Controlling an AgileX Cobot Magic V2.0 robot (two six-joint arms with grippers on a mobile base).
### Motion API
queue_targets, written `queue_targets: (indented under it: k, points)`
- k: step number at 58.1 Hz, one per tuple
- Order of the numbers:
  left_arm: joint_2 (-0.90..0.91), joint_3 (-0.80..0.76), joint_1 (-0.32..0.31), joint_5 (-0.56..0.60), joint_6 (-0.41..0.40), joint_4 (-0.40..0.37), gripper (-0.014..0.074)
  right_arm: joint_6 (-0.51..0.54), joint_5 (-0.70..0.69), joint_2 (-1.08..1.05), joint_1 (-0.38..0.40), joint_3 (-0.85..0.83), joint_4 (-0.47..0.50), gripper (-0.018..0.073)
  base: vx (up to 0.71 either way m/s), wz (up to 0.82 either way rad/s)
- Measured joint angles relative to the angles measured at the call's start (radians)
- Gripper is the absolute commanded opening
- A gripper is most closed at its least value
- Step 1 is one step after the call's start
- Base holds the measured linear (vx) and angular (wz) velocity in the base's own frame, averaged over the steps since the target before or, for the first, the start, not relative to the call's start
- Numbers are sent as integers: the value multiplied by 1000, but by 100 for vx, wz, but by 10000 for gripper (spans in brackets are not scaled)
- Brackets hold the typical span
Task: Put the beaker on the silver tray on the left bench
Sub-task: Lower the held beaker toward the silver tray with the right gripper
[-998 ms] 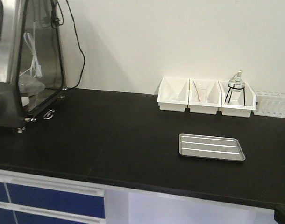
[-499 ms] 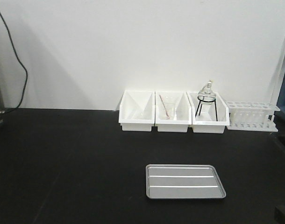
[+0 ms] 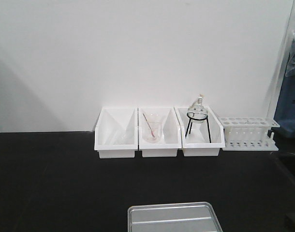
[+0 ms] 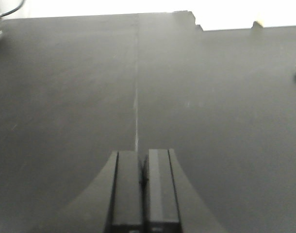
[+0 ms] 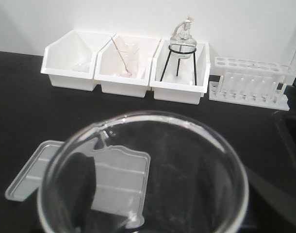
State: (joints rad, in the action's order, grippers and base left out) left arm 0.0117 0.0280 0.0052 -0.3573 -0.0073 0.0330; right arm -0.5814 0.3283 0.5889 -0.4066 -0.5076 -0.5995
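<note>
Front view: tray at bottom edge of picture.
Right gripper: clamped on beaker.
Left gripper: closed, empty.

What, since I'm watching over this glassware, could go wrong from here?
The beaker is not yet over the silver tray; lowered too soon, its base could catch the raised rim and tip. It is clear glass held above the hard left bench, so a slip could break it.
</note>
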Motion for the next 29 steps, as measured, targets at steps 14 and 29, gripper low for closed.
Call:
queue_targets:
  k: [14, 29]
  points:
    - [0, 0, 0, 0, 0, 0, 1, 0, 2, 0, 0, 0, 0, -8, 13, -2]
    - [0, 0, 0, 0, 0, 0, 1, 0, 2, 0, 0, 0, 0, -8, 2, 0]
